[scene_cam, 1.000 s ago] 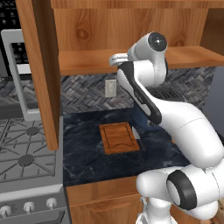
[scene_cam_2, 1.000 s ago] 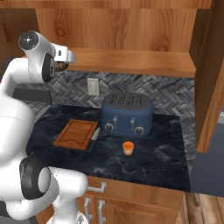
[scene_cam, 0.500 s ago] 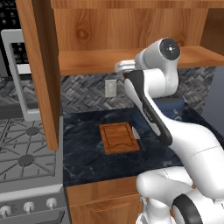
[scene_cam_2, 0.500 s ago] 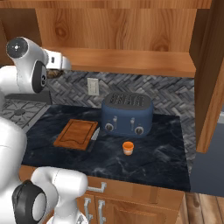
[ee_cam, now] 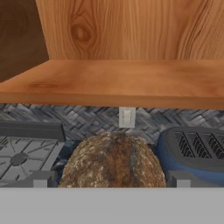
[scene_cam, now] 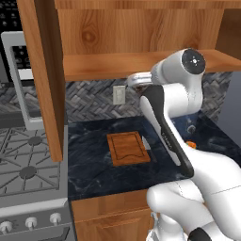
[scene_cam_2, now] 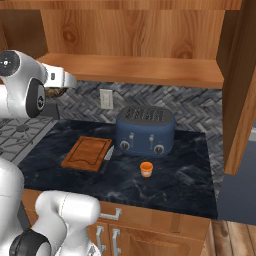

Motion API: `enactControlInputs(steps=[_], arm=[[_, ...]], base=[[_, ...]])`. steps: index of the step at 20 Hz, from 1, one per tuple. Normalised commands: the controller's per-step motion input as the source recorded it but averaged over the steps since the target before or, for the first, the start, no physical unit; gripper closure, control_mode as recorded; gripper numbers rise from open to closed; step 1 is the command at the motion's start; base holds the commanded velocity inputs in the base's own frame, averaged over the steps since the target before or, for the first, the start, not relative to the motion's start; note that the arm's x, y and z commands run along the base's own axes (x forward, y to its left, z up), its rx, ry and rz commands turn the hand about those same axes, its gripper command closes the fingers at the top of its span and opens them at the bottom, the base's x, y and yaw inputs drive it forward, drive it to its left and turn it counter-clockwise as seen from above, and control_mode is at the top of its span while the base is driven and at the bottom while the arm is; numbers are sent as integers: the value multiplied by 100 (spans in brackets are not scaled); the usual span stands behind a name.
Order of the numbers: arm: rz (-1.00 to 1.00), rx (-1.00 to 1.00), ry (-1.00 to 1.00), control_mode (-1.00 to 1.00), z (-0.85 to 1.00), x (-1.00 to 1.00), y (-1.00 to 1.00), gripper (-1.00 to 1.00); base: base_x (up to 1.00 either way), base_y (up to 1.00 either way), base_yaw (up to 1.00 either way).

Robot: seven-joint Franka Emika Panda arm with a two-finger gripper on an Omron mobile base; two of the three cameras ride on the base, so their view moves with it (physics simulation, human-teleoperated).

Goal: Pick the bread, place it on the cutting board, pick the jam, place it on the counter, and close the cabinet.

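Note:
My gripper (ee_cam: pixel 111 179) is shut on the bread (ee_cam: pixel 113 159), a rough dark brown lump that sits between the two fingertips (ee_cam: pixel 41 178). The hand hangs just in front of the cabinet's inner shelf (ee_cam: pixel 113 83). From the right base, the gripper (scene_cam_2: pixel 62 85) holds the bread (scene_cam_2: pixel 56 92) up over the counter's left end, well above the cutting board (scene_cam_2: pixel 87 152). The orange jam (scene_cam_2: pixel 146 168) stands on the counter (scene_cam_2: pixel 185 180) in front of the toaster. Both cabinet doors (scene_cam: pixel 42 80) (scene_cam_2: pixel 242 85) are open.
A blue toaster (scene_cam_2: pixel 145 130) stands at the back of the counter, right of the board. A knife (scene_cam_2: pixel 108 155) lies along the board's right edge. The gas stove (scene_cam: pixel 26 164) is on the left, with the microwave (scene_cam: pixel 16 75) above it. A wall socket (scene_cam_2: pixel 105 98) is on the backsplash.
The hand with the bread has drawn back from the shelf and come down a little, now just in front of the shelf's front edge. The jam and the board have not moved.

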Motion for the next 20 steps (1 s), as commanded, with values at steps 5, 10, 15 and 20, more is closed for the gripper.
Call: enactControlInputs(steps=[5,10,15,20], arm=[[0,0,6,-100,-9,-30,0,100],[-1,0,9,-100,-11,-21,0,100],[-4,0,11,-100,-20,-8,0,100],[-3,0,9,-100,-23,-5,0,100]], base=[[0,0,0],[0,0,0],[0,0,0],[0,0,0]])
